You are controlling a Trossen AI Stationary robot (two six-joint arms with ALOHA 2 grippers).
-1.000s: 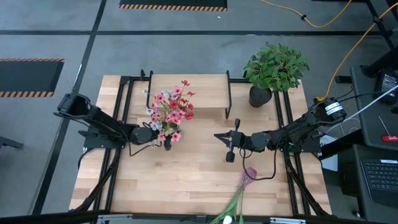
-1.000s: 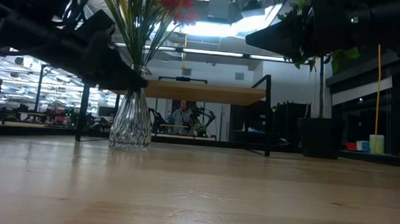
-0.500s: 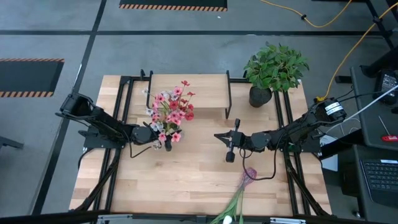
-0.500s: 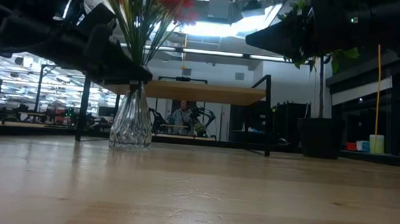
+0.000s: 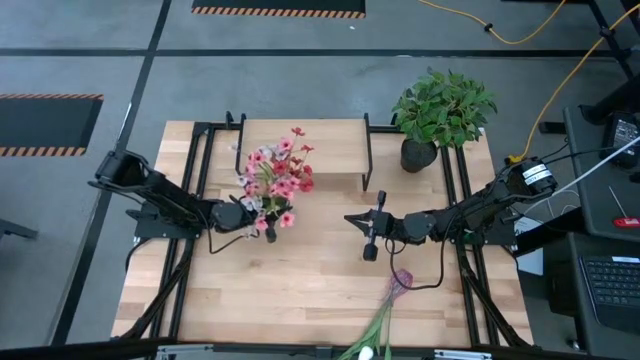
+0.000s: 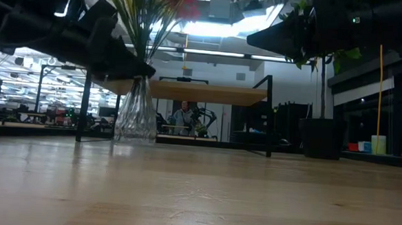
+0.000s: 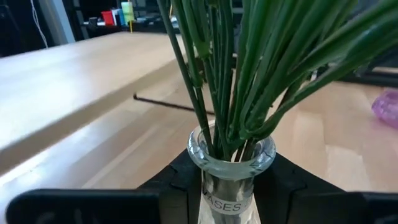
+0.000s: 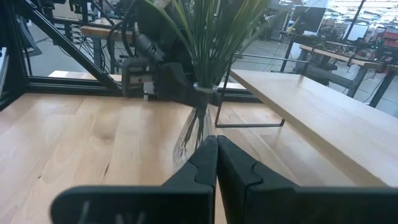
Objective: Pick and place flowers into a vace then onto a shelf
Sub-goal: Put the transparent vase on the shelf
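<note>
High view: left claw point(image 5: 262, 226) clamped on neck of glass vase point(image 6: 137, 116), which holds the flowers point(image 5: 276, 175) — pink and red blooms, green stems. Vase sits just in front of the shelf's point(image 5: 330, 148) left part, toward the surface's point(image 5: 300, 290) far-left area. Low view: vase base looks slightly off the surface, can't tell for sure. Left wrist view: claw fingers point(image 7: 180, 180) press both sides of vase neck, stems upright inside. Right claw point(image 5: 369, 232) fully closed, empty, hovering above the surface center, well apart from vase; right wrist view shows its fingers point(image 8: 205, 165) pressed together. Loose flower bunch point(image 5: 385, 310) with a white bloom lies at near edge, right of center. Potted plant point(image 5: 440, 110) at far-right corner beside shelf.
</note>
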